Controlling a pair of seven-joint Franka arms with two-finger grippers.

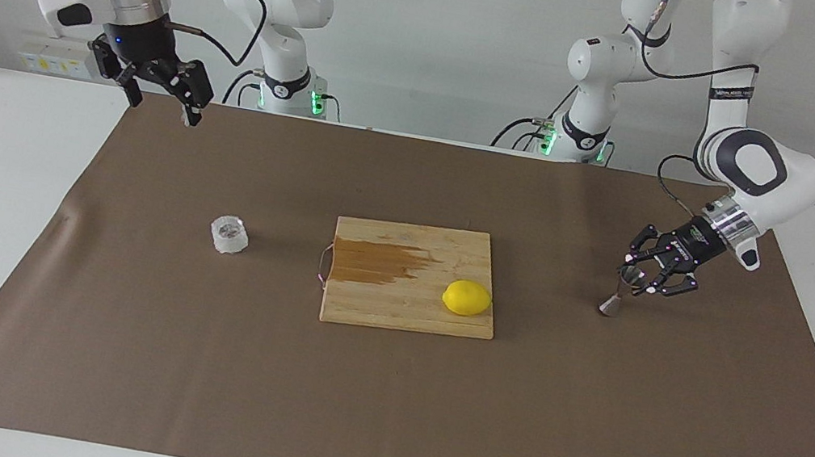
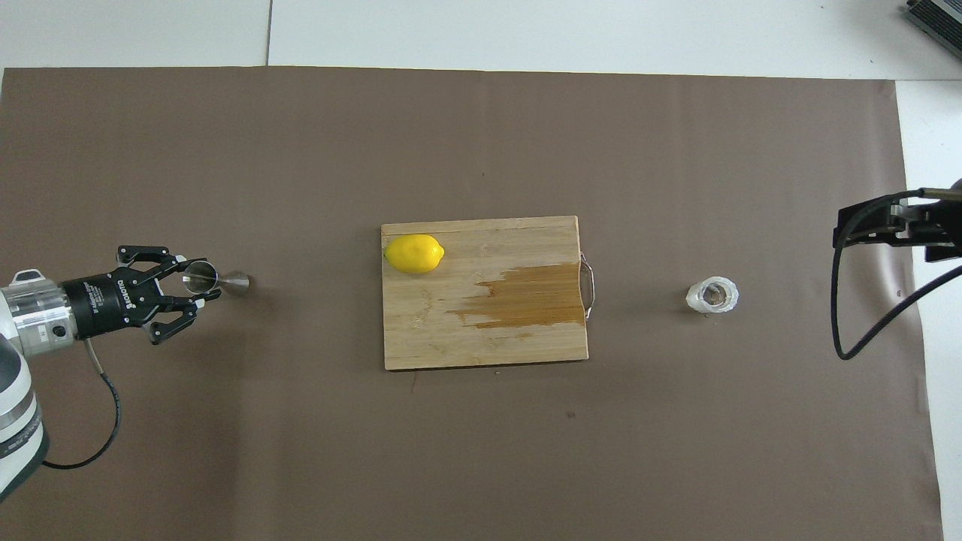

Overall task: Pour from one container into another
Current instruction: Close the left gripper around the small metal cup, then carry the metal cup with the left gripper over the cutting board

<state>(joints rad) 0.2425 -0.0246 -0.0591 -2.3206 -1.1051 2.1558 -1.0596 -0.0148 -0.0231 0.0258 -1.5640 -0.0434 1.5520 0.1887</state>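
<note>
Starting out – left gripper (image 1: 635,279) clamped on jigger (image 1: 620,293), right gripper (image 1: 165,98) wide open, empty, waiting; glass cup (image 1: 230,234) untouched – pour not begun.

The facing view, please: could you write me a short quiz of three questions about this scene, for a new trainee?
1. True or false: the left gripper is shut on the jigger.
2. On what does the lemon lie?
   A. the brown mat
   B. the cutting board
   C. the glass cup
3. Fill in: the right gripper hangs open over the mat's side ____.

Key: 1 true; 2 B; 3 edge.
</note>
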